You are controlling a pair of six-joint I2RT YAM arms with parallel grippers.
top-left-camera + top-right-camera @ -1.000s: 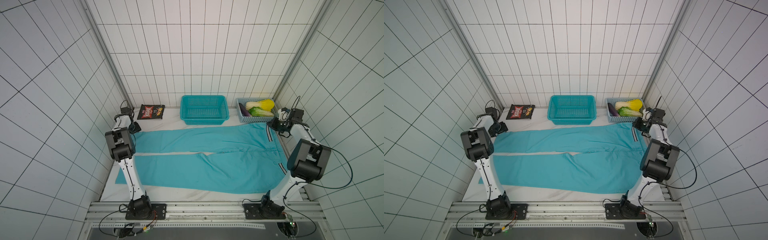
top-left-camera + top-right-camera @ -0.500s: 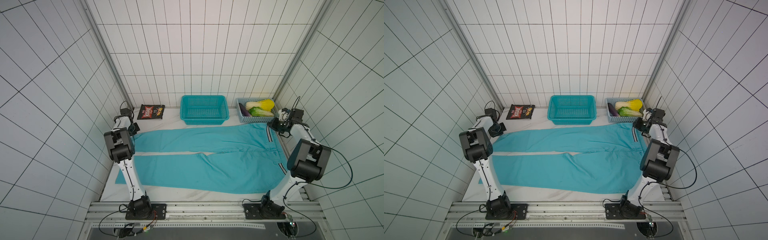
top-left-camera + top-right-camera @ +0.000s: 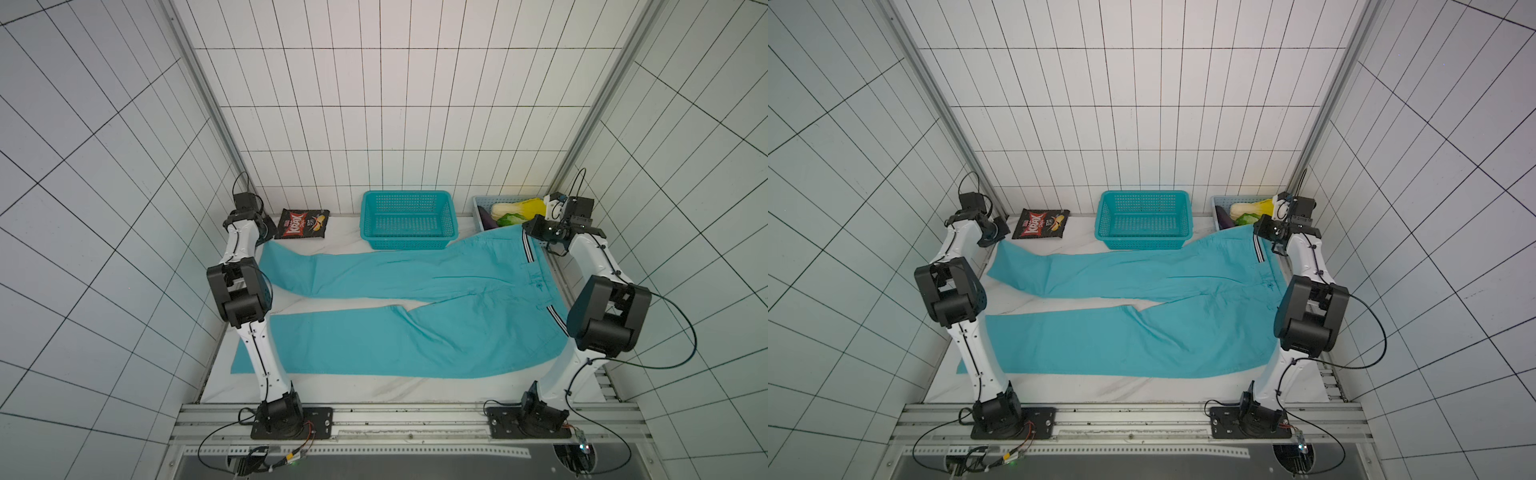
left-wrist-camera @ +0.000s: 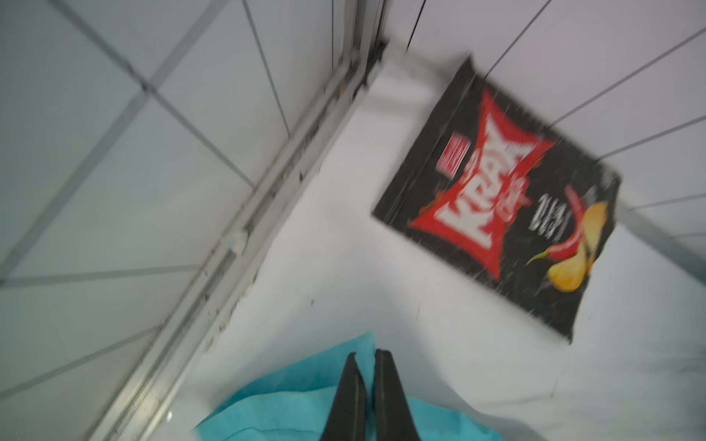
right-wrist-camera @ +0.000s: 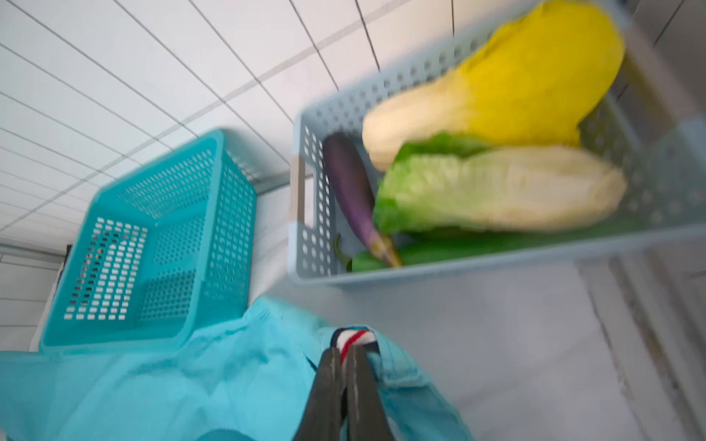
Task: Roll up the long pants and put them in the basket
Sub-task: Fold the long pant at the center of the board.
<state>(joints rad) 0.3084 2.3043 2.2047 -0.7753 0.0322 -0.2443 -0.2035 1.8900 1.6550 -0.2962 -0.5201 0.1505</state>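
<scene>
The long pants are spread across the white desk with their two far corners lifted, the waistband toward the robot's right side, both legs stretching to its left and a strip of bare desk showing between them. In both top views the striped trim is reading as black and white. The blurred right wrist view is showing red in it as well, at a small loop.

The right gripper is pinching that loop at the far waist corner, its jaws pressed together on the cloth. The left gripper is lifting the far leg's hem corner, jaws nearly touching with teal fabric between them. In a top view it is visible at the end of its own arm.

The turquoise basket is sitting against the back wall, touching the far edge of the pants. A chips bag is lying near the left gripper. The grey basket is holding an eggplant, a cabbage and a yellow vegetable. Only the right wrist view is showing a green cucumber under them.
</scene>
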